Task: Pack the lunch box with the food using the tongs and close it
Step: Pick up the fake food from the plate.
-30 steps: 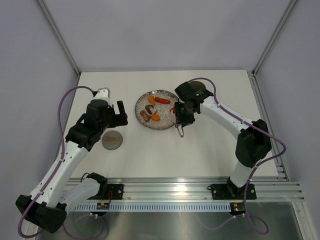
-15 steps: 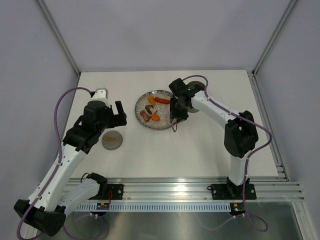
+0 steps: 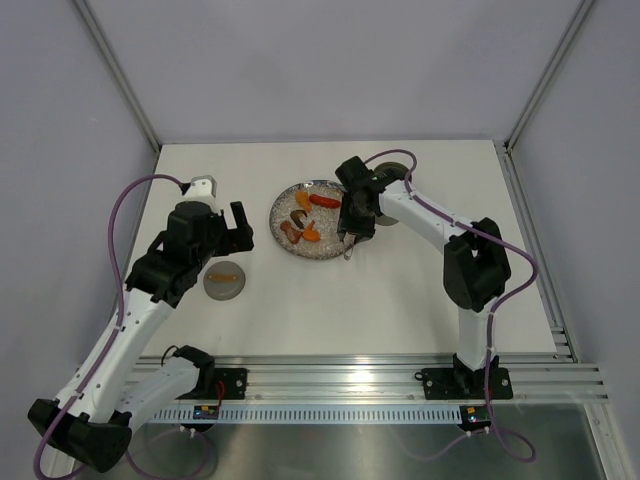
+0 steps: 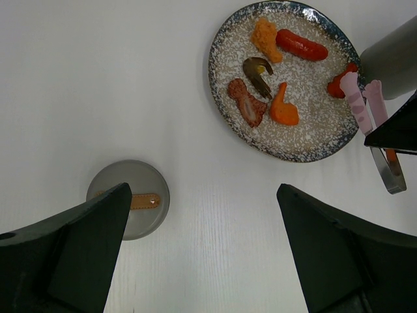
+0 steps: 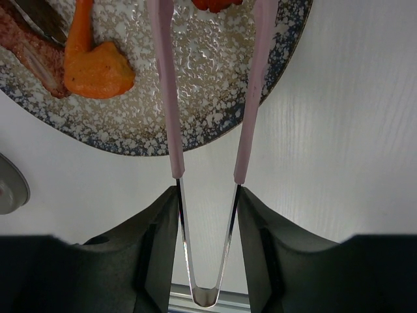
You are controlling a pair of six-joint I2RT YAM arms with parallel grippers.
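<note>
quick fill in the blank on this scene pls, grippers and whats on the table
1. The right gripper is shut on the pale pink ___.
2. The left gripper hangs ___, holding nothing.
3. The flat grey disc bears an ___ mark.

Missing words: tongs; open; orange.

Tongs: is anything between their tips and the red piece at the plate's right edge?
Nothing visible. The right gripper holds the tongs with both tips at the red piece; only bare plate shows between their arms.
</note>
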